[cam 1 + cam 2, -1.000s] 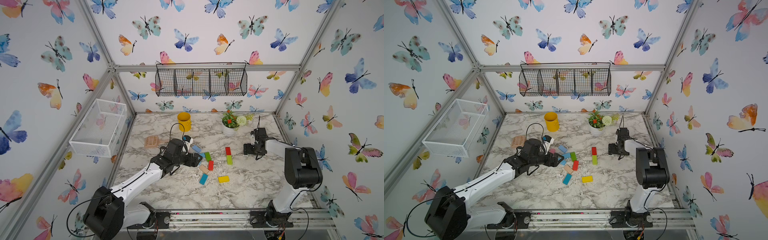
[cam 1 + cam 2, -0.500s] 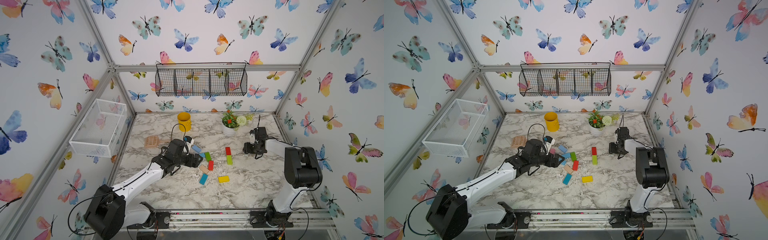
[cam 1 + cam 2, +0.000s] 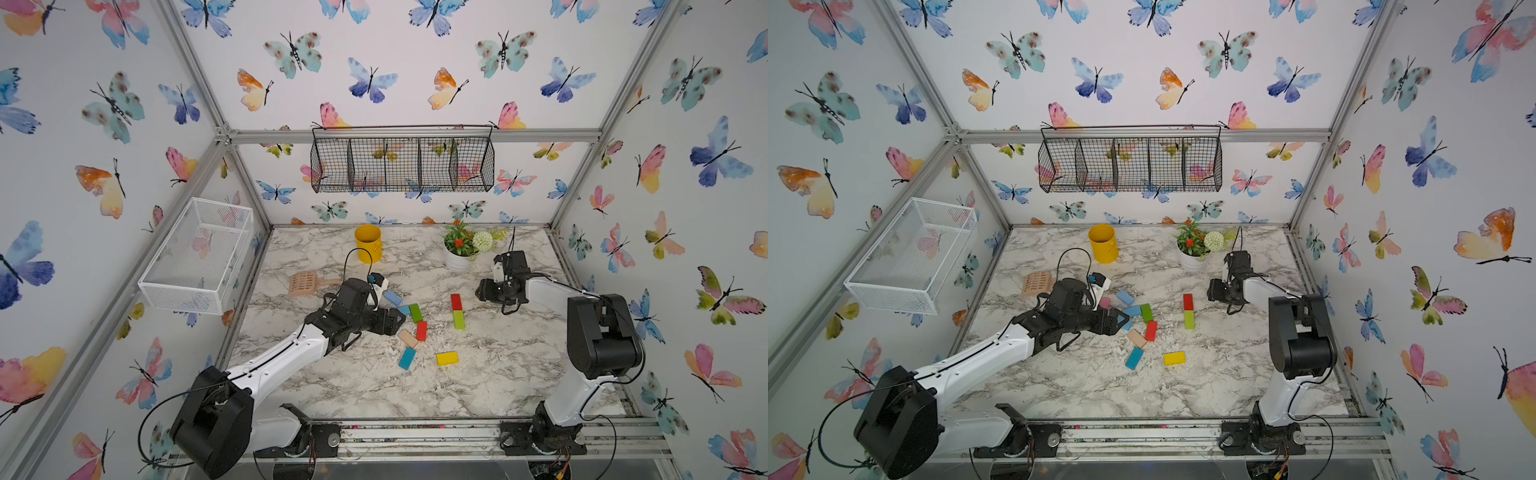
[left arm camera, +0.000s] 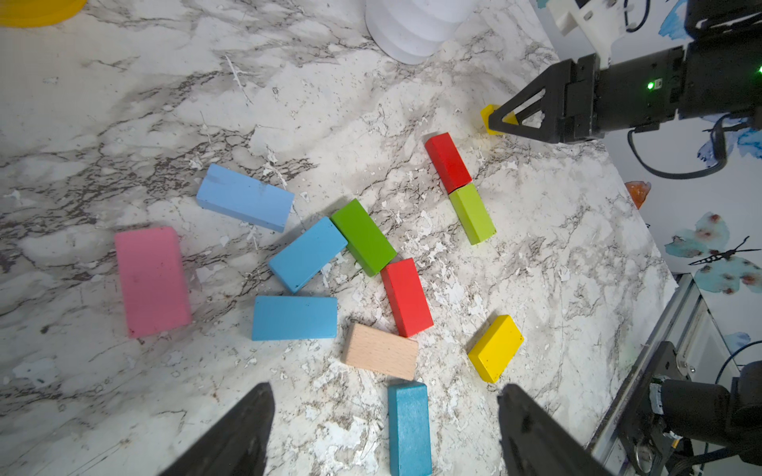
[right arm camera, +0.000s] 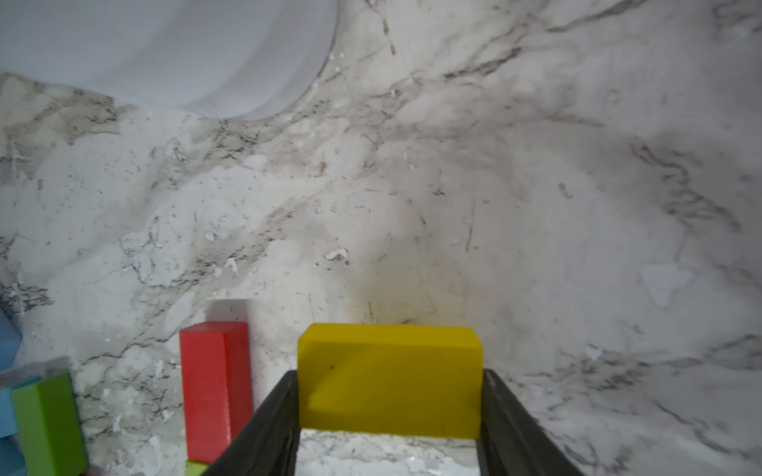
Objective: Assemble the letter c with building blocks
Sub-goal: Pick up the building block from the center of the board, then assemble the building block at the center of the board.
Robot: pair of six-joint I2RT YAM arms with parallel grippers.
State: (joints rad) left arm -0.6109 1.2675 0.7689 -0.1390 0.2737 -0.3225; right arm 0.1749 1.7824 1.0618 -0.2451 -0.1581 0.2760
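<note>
Currently the left pincer [image 4: 383,391] gapes empty above loose building blocks [image 4: 307,253] lying at mixed angles on the tabletop [image 3: 498,374]. They sit at 9 o'clock of the red block [image 3: 456,302] and lime block [image 3: 458,320], which lie end to end, 12-to-6. Further right, the right pincer [image 5: 389,373] clamps the yellow block [image 5: 389,354] by its short ends at red's 2 o'clock, long axis crosswise. Judged rigid, light, slick paint; flat ends suit the grip.
</note>
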